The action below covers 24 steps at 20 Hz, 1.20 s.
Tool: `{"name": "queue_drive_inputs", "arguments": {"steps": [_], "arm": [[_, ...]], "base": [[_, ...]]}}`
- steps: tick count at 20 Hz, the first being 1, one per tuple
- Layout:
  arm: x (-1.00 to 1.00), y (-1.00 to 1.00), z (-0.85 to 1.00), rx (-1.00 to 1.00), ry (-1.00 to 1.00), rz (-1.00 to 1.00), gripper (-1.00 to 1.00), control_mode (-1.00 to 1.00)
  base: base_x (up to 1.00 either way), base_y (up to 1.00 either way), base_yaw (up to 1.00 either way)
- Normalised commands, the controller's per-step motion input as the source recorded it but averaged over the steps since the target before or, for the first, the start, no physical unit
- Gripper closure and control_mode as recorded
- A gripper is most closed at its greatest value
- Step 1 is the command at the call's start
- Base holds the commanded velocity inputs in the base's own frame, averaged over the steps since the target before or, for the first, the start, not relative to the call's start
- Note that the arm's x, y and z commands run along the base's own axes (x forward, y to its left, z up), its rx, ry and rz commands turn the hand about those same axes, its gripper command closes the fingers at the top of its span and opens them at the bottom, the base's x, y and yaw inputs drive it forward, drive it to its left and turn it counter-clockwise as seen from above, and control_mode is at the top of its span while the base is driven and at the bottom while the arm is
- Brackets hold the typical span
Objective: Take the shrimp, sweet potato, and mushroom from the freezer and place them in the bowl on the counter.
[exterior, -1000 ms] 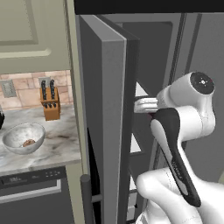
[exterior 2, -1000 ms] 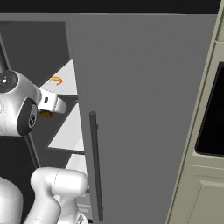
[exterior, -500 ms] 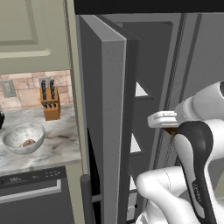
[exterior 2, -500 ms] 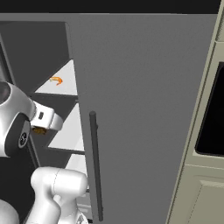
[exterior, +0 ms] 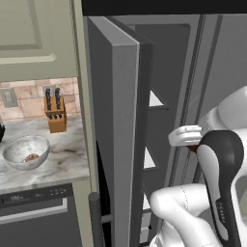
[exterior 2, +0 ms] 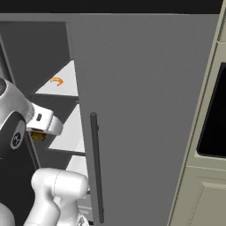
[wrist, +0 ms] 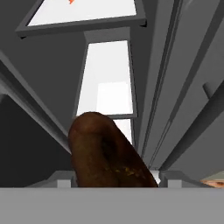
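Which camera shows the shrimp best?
The right base view: the shrimp lies in plain sight, orange and curved, on a white freezer shelf. The hand view catches just an orange sliver at its top edge. In the left base view I can't make it out.

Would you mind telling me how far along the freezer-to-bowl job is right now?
Not done yet: the bowl on the counter already holds one small brown item. In hand: the claw grips a brown lump, probably the sweet potato, outside the freezer. Left: the shrimp lies on its shelf.
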Motion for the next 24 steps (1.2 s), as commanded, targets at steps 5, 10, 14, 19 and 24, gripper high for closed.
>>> {"name": "queue_drive_inputs", "arguments": {"steps": [5,10,14,19,24], "arm": [[0.0,-0.1,0.0,-0.07,0.0,0.0,1.0,-1.0],[0.0,-0.28,0.0,0.0,0.0,0.02,1.0,-1.0],[0.0,-0.28,0.0,0.0,0.0,0.0,1.0,-1.0],[0.0,-0.15,0.0,-0.01,0.0,0.0,1.0,-1.0],[0.0,0.0,0.0,-0.04,0.0,0.0,1.0,-1.0]], "base": [[0.0,0.0,0.0],[0.0,0.0,0.0],[0.0,0.0,0.0],[0.0,0.0,0.0],[0.0,0.0,0.0]]}}
